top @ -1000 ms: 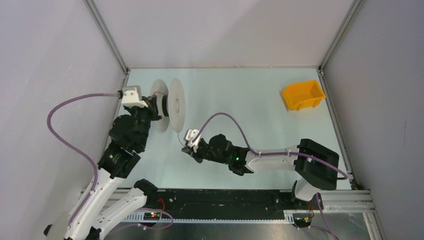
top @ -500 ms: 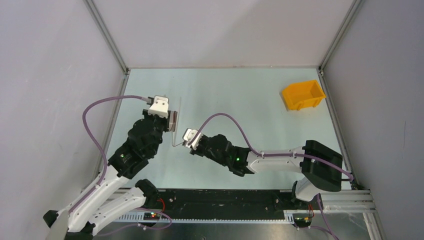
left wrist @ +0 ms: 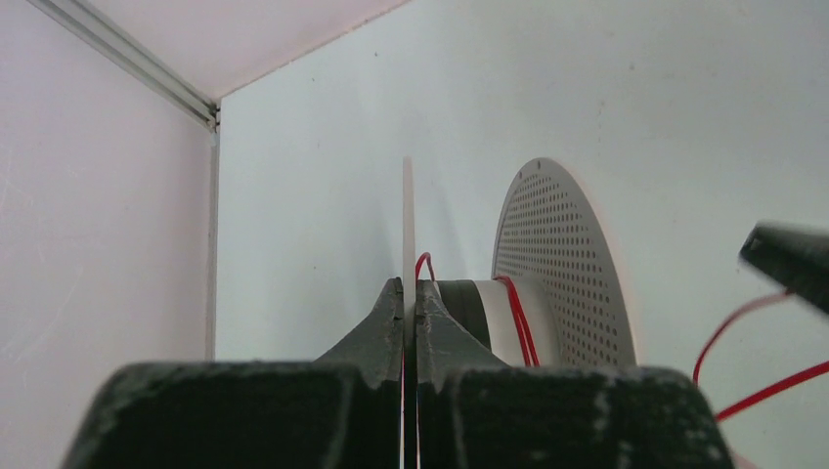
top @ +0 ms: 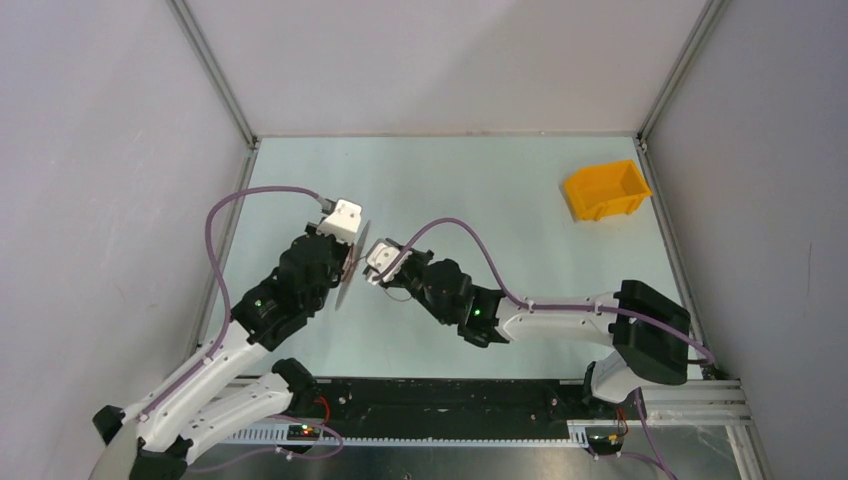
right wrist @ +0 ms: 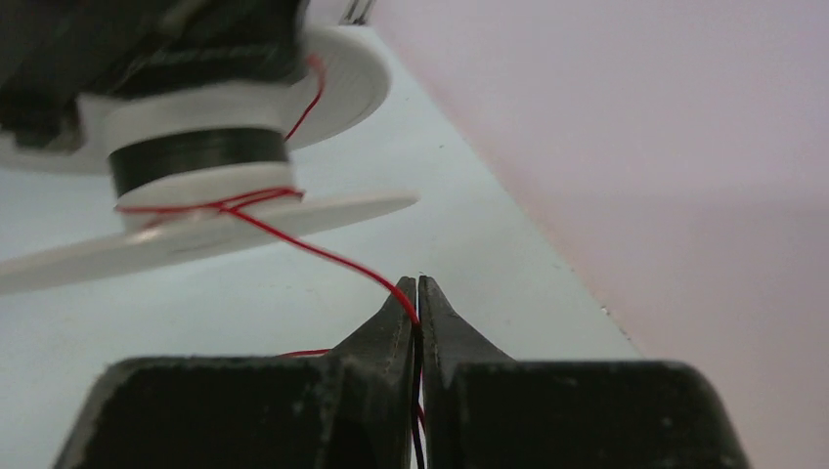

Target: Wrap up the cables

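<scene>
Spool (left wrist: pixel 562 264) and red cable (right wrist: pixel 323 256) held between two hands, left of centre in the overhead frame.
Left hand (left wrist: pixel 411 293) was clamped on the spool's thin flange; right hand (right wrist: pixel 418 291) pinched the cable, which ran from the wound core to its fingertips.

Overhead, the spool (top: pixel 345 292) sits mostly hidden behind the left arm (top: pixel 290 285); the cables (left wrist: pixel 521 322) run off the left wrist view's right edge.

My cell: a plain, pale box around a mint-green tabletop (top: pixel 500 180).
Matte white walls (top: pixel 440 60) close me in behind and on both sides, with slanting aluminium posts (top: pixel 213 72) at the far corners. A black rail (top: pixel 450 395) edges the near side. The light is soft and even, the shadows faint.
</scene>
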Robot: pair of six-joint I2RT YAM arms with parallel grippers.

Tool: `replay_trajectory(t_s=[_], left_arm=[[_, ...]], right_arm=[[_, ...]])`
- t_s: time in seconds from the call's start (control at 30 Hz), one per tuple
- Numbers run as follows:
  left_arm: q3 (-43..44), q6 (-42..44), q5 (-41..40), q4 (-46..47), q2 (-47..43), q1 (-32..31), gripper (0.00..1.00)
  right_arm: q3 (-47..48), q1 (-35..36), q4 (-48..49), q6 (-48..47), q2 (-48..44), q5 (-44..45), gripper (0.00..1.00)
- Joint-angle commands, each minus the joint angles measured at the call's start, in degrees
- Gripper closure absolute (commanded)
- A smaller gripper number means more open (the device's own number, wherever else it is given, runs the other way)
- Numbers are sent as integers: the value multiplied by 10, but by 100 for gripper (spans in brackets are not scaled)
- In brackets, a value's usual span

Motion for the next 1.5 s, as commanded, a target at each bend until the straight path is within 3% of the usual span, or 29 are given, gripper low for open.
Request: replay_trajectory(t_s=[0.0,0.17,0.3,0.6,0.97,1.17,1.47], left_arm=[[15,12,-1,0,5,-2,100],[18,8,11,-12,5,-2,100],[14,13,66,-16,-24,-2,100],[60,-85,209,-64,-69,11,100],[139,-207,408,-67,-59,106,100],[159,-252,431,-60,-49,123,100],[186,-271,398,-57,-48,146,100]], right_arm=[[28,-5,44,-21,-36,32,94],[28,-18,47,-13,-35,26,94],[28,-51,27,11,-36,6,90],[-15,-147,-52,168,-48,-137,85],[-97,-199,-5,275,-48,-226,77],[-132,-218,39,316,-31,-259,76],[-160,-234,55,343,-15,-286,75]])
